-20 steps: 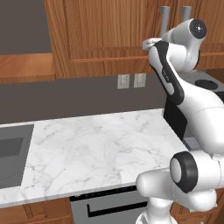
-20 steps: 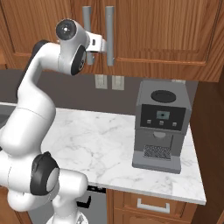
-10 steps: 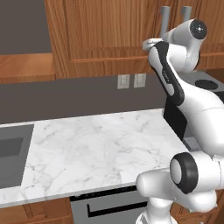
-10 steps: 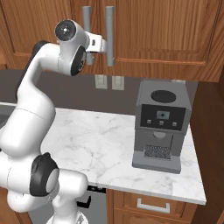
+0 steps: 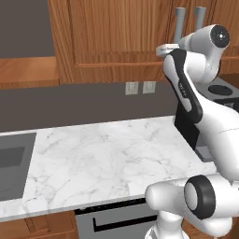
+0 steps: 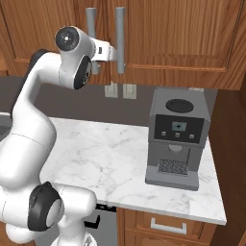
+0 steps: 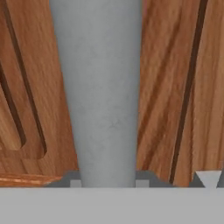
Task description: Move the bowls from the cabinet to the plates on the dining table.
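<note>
Wood cabinet [image 6: 182, 33]: wall-mounted, left panelled door slightly open, right one closed; two grey vertical bar handles side by side.
Gripper [image 6: 115, 54]: raised to the cabinet front, jaws narrowed around the left-hand bar handle [image 7: 103, 96], which runs between the fingertips in the hand view.
Counter [image 5: 102, 158]: white veined marble below the cabinet.
Coffee machine [image 6: 177, 139]: grey, standing on the counter, right of the arm.
Bowls: cannot tell; left door only slightly open.

warm brown wooden cabinet [image 6: 182, 33] above the counter, left panelled door slightly open, right one closed, grey bar handles [image 6: 120, 38] upright
</note>
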Controlling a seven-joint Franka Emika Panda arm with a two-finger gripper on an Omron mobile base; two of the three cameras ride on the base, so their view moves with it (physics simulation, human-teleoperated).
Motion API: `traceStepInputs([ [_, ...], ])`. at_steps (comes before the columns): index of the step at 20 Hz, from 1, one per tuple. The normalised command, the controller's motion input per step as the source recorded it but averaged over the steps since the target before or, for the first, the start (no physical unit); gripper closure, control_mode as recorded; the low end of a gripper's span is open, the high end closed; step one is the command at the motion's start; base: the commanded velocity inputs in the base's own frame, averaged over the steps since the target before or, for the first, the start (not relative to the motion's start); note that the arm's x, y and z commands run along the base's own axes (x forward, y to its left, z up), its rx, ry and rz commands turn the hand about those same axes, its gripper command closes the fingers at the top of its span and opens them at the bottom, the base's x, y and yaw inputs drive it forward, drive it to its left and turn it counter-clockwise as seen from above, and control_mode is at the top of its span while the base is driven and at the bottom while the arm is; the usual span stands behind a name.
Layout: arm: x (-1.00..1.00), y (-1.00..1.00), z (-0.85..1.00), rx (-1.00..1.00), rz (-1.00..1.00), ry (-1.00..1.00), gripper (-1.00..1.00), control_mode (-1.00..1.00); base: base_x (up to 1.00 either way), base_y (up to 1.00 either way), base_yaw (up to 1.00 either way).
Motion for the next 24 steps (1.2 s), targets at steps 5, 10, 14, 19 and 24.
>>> traceStepInputs([
  [5,-0.67,-0.06,0.43,0.00,-0.01,-0.14,1.00,-1.00,0.00,0.00,0.00],
  [10,-0.75,0.04,0.47,-0.03,-0.04,-0.13,1.00,-1.00,0.00,0.00,0.00],
  [14,-0.80,0.07,0.58,-0.07,-0.05,-0.09,1.00,-1.00,0.00,0.00,0.00],
  [19,-0.82,0.13,0.54,-0.09,-0.06,-0.10,1.00,-1.00,0.00,0.00,0.00],
  [24,-0.85,0.16,0.51,-0.09,-0.07,-0.08,1.00,-1.00,0.00,0.00,0.00],
])
